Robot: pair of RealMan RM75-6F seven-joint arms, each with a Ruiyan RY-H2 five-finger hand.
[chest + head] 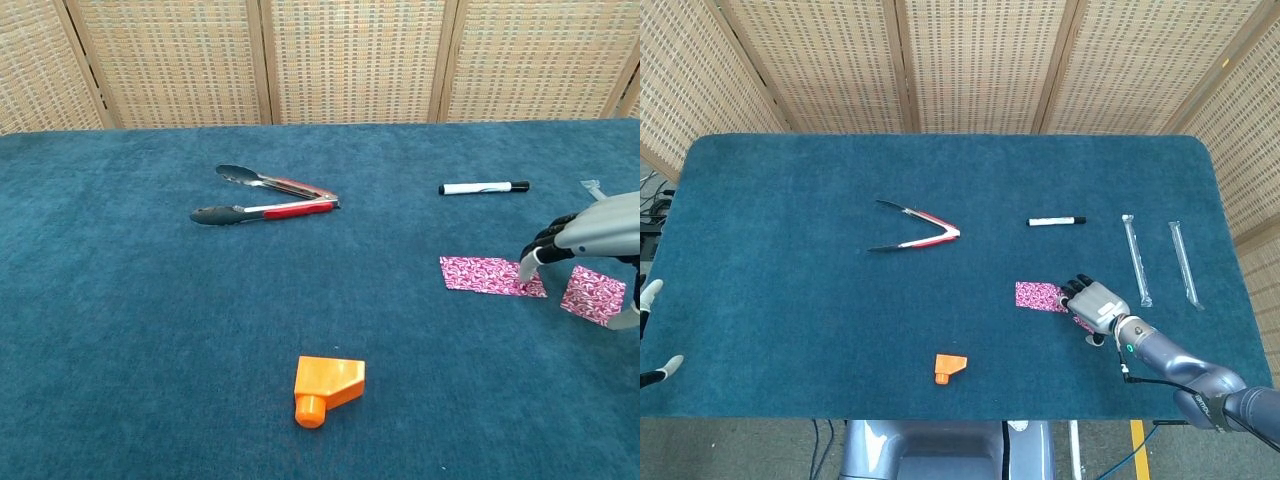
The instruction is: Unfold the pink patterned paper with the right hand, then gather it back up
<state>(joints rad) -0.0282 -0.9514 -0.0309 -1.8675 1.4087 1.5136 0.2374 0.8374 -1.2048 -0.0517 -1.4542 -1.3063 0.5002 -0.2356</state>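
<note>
Right hand [590, 236] over the pink patterned paper [492, 276]

Fingertips [527, 266] touch its right end, gripping nothing; a second pink piece [594, 295] lies partly hidden beneath the palm.

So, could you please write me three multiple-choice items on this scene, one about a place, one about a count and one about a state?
1. Where does the orange block lie?
A. Near the table's front edge
B. Beside the marker
C. Between the tongs' arms

2. How many pink patterned paper pieces show in the chest view?
A. One
B. Two
C. Four

3. What is the right robot hand doing?
A. Holding the marker in the air
B. Gripping the tongs
C. Reaching its fingertips down to the larger pink piece's right end

Answers:
1. A: it sits alone, nearer the camera than the tongs and the marker.
2. B: a larger piece and a smaller piece lie apart.
3. C: its fingertips meet that end.
</note>
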